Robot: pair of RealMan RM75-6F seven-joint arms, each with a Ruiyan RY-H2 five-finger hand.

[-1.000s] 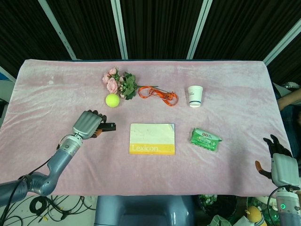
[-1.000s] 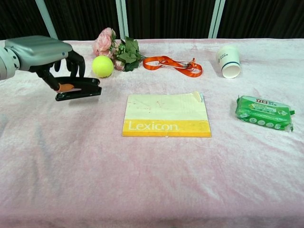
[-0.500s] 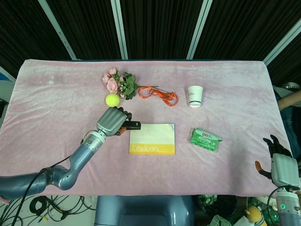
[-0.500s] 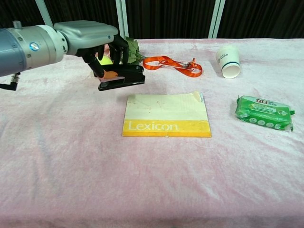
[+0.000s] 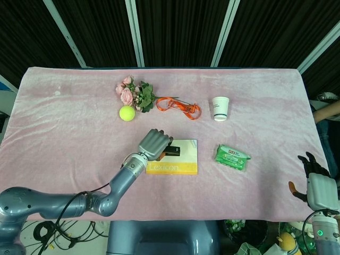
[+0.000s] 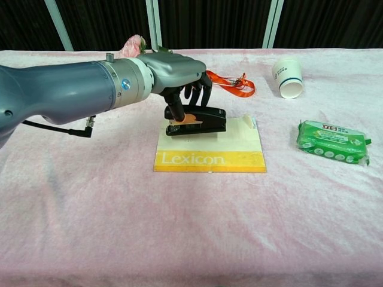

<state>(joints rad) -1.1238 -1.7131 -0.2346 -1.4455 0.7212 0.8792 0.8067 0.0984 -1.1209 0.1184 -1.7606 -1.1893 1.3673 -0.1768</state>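
Two hands are shown, only one of them engaged. The left hand is seen in the upper middle of the chest view, fingers curled down around a black stapler, which is gripped at its rear end so that the long body juts toward the right of the frame. The stapler is held roughly level over the upper left part of the yellow-and-cream Lexicon book; whether its base touches the cover cannot be told, though it appears just above or resting on it. In the head view the same hand covers most of the stapler, and only the black tip is seen over the book at the frame's centre.

The right hand is seen at the lower right edge of the head view, off the table's pink cloth, holding nothing; its dark fingers point upward and appear loosely spread.

Other items lie apart from the held stapler: a tennis ball and a bunch of pink flowers in the upper left of centre, an orange lanyard behind the book, a paper cup lying tipped at upper right, and a green wipes packet at right.
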